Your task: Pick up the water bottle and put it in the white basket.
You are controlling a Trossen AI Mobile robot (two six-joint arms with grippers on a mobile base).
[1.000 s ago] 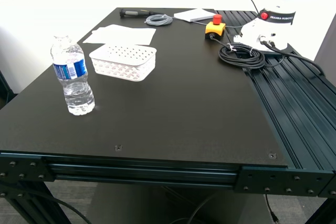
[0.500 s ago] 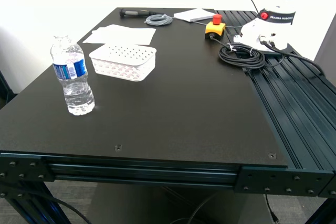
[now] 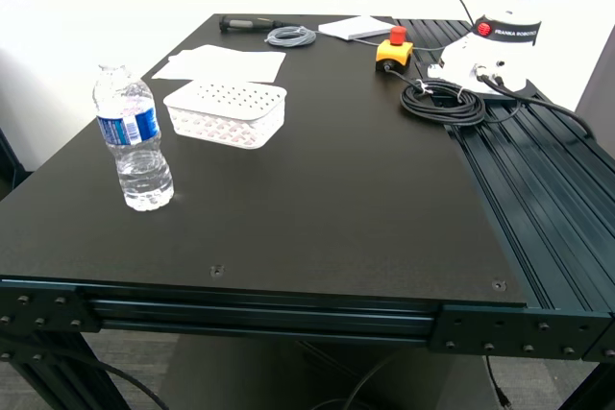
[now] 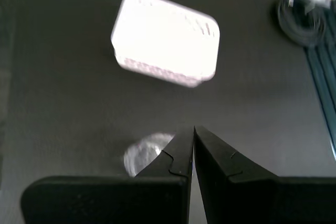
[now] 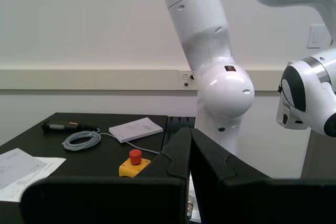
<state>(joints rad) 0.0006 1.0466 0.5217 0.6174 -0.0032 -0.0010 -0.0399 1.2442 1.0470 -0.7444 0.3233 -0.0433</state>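
The water bottle [image 3: 133,136] stands upright on the black table near the exterior view's left edge; it is clear and ribbed, with a blue-and-white label. The white basket [image 3: 226,110] sits just beyond it, with nothing inside. Only the edge of a gripper shows in the exterior view. My first gripper [image 4: 193,128] is shut on nothing and hangs high above the table, looking down. Under its fingers [image 4: 178,153] shows the top of the water bottle [image 4: 144,153], with the blurred white basket [image 4: 165,38] farther on. My second gripper [image 5: 189,129] is also shut on nothing and faces the table's far end.
White paper sheets [image 3: 219,62], a grey cable coil [image 3: 290,36], a black tool [image 3: 248,23] and a notebook [image 3: 356,27] lie at the far end. A yellow stop button [image 3: 394,48], a black cable coil [image 3: 442,101] and another robot's white base [image 3: 495,40] stand at the exterior view's right.
A dark shape has come into the exterior view's top left corner. The bottle and the basket have not moved.
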